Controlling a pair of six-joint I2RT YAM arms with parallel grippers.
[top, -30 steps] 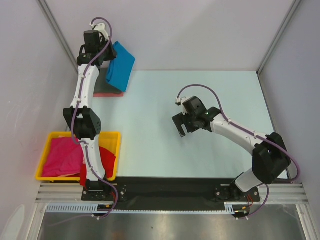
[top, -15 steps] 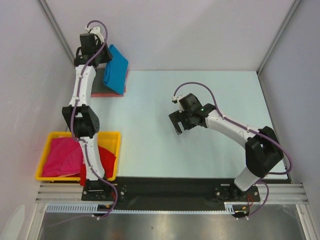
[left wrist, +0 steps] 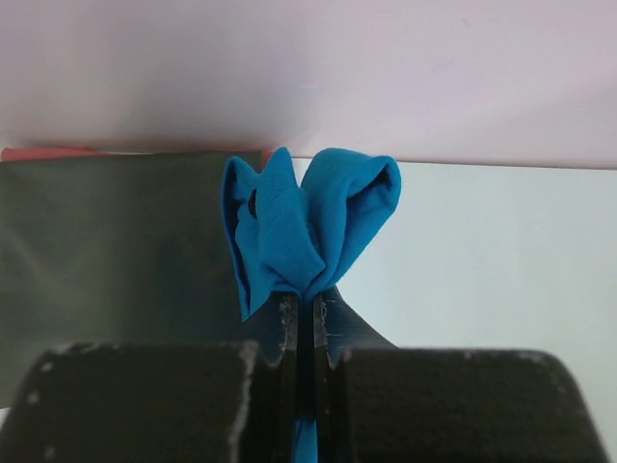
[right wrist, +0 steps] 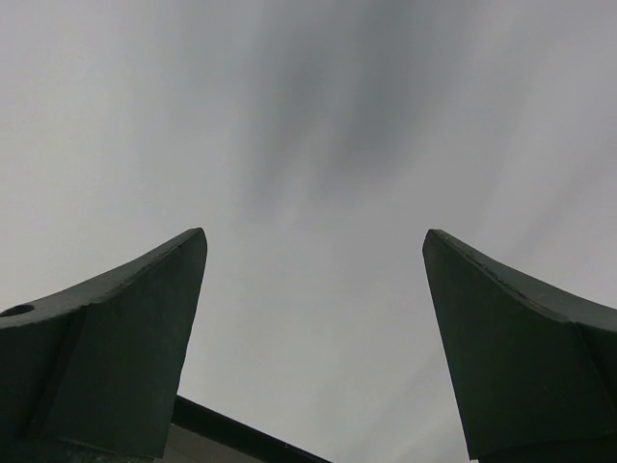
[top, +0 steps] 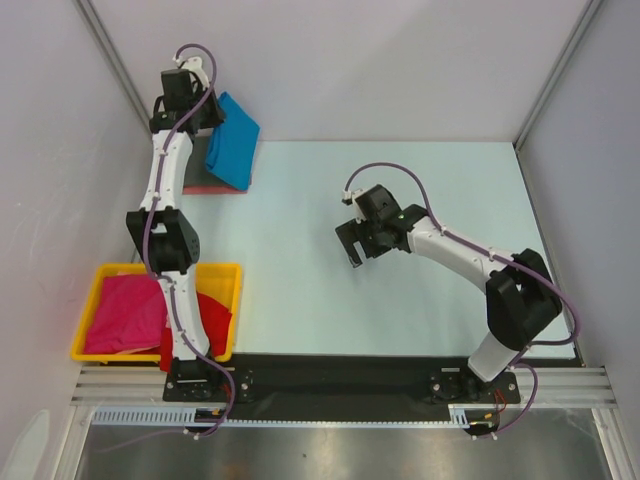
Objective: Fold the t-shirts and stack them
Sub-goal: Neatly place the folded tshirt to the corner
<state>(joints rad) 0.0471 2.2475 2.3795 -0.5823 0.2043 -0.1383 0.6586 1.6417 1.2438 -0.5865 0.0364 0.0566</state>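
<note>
Tightly, the left claw [left wrist: 307,307] pinches a bunched, soft blue t-shirt [left wrist: 301,220]; the right claw [right wrist: 313,289] gapes wide, empty.

The bright blue t-shirt [top: 232,143] is hanging bunched and loosely folded, pinched between the closed fingers of the left gripper [left wrist: 304,307]. It is dangling over the far left corner of the table [top: 400,180]. Below it, the dark grey t-shirt [top: 200,176] is lying flat and folded. It is resting on the salmon pink t-shirt [top: 216,189], which is showing only as a thin strip along the near edge. The magenta t-shirt [top: 125,312] is lying crumpled inside the yellow bin [top: 160,268]. The red t-shirt [top: 213,315] is sitting bunched at the bin's right end, partly draping over its near rim.
</note>
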